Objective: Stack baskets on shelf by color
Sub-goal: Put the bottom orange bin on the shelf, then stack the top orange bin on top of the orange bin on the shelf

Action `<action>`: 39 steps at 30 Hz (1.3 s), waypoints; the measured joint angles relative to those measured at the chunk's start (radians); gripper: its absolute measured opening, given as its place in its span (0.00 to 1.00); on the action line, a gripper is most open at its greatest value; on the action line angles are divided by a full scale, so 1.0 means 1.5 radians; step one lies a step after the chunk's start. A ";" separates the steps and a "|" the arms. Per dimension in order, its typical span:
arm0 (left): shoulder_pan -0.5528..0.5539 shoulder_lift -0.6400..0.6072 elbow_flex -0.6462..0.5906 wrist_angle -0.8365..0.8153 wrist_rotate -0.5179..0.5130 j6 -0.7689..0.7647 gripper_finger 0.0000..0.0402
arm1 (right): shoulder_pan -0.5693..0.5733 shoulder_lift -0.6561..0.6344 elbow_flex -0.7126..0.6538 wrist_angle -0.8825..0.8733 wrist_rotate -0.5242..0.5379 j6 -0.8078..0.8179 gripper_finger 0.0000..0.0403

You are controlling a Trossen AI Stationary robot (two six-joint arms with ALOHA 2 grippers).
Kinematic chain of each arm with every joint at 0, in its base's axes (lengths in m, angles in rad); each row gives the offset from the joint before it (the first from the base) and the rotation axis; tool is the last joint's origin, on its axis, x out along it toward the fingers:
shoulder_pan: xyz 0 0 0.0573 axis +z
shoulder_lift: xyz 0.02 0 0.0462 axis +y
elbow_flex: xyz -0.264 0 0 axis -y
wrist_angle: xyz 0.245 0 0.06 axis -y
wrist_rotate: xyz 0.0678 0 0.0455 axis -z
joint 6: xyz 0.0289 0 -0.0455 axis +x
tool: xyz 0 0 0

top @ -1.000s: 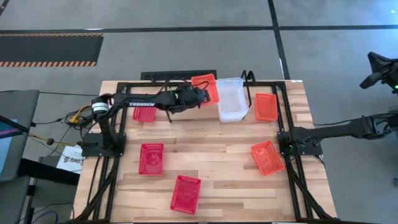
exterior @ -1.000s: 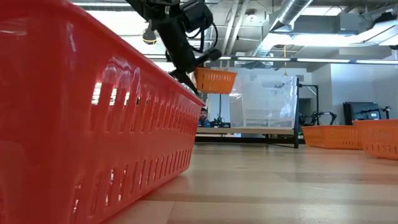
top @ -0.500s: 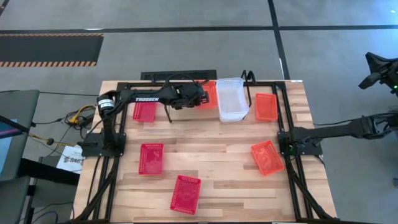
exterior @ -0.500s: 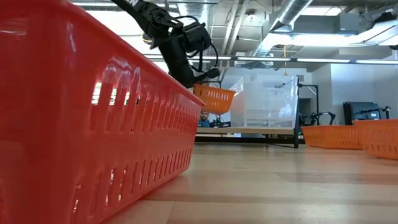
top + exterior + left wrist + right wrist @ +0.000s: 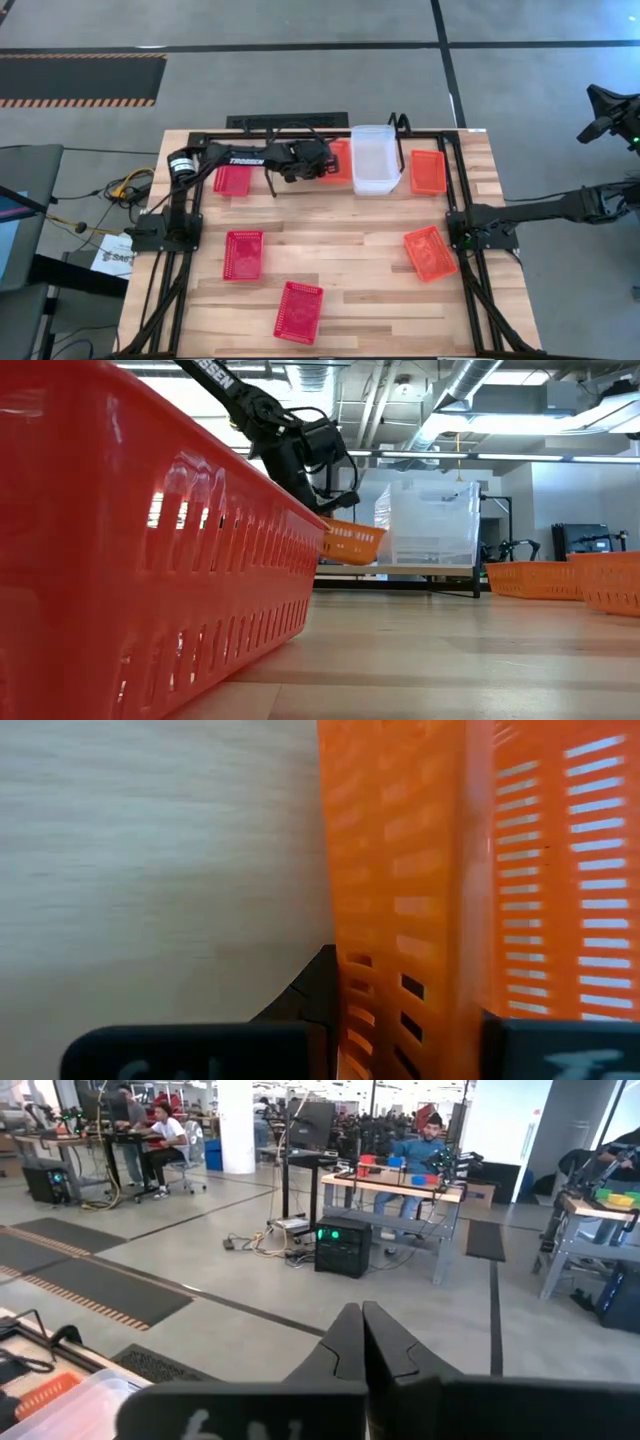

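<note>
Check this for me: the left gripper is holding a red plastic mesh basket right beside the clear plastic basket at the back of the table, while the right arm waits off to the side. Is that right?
Not quite: the plastic mesh basket in the left gripper is orange, not red, as the left wrist view shows close up. The rest holds: it sits beside the clear plastic basket at the back of the wooden table, and the right arm waits off to the side.

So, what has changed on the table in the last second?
The left gripper, shut on the orange basket, has lowered it beside the clear basket at the shelf. The other baskets and the right gripper, shut and off the table, have stayed put.
</note>
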 joint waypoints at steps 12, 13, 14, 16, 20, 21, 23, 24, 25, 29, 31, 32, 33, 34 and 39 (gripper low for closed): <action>-0.003 0.015 0.011 0.035 0.010 0.063 0.21 | 0.000 0.000 0.000 -0.002 0.000 0.000 0.01; -0.003 0.015 0.013 0.034 0.010 0.068 0.25 | 0.000 0.000 0.000 -0.002 0.000 -0.001 0.00; -0.003 0.016 0.016 0.033 0.011 0.070 0.29 | 0.000 0.000 0.000 -0.002 0.000 -0.001 0.00; 0.003 0.016 0.024 0.028 0.020 0.070 0.36 | 0.000 0.000 0.000 -0.003 0.000 -0.001 0.01; 0.019 0.017 0.040 0.020 0.061 0.075 0.44 | 0.000 0.000 0.000 -0.004 -0.001 -0.001 0.01; 0.023 0.017 0.046 0.015 0.071 0.075 0.45 | 0.000 0.000 0.000 -0.004 -0.002 -0.002 0.01; 0.027 0.017 0.064 -0.009 0.082 0.082 0.45 | 0.000 0.000 0.000 -0.004 -0.007 -0.003 0.00; 0.028 0.017 0.076 -0.025 0.083 0.088 0.46 | 0.000 0.000 0.000 -0.004 -0.012 -0.003 0.00; 0.028 0.017 0.087 -0.042 0.083 0.094 0.46 | 0.000 0.000 0.000 -0.004 -0.019 -0.003 0.01; 0.027 0.017 0.141 -0.143 0.073 0.111 0.45 | 0.000 0.000 0.000 -0.004 -0.026 -0.003 0.01; 0.027 0.017 0.170 -0.193 0.069 0.117 0.44 | 0.000 0.000 0.000 -0.004 -0.027 -0.003 0.00; 0.027 0.017 0.183 -0.214 0.068 0.120 0.44 | 0.000 0.000 0.000 -0.004 -0.029 -0.003 0.00; 0.027 0.017 0.194 -0.232 0.067 0.124 0.44 | 0.000 0.000 0.000 -0.004 -0.031 -0.002 0.00; 0.026 0.017 0.205 -0.246 0.061 0.128 0.44 | 0.000 0.000 0.000 -0.004 -0.033 -0.002 0.00; 0.019 0.016 0.248 -0.274 0.044 0.139 0.44 | 0.000 0.000 0.000 -0.004 -0.034 -0.002 0.01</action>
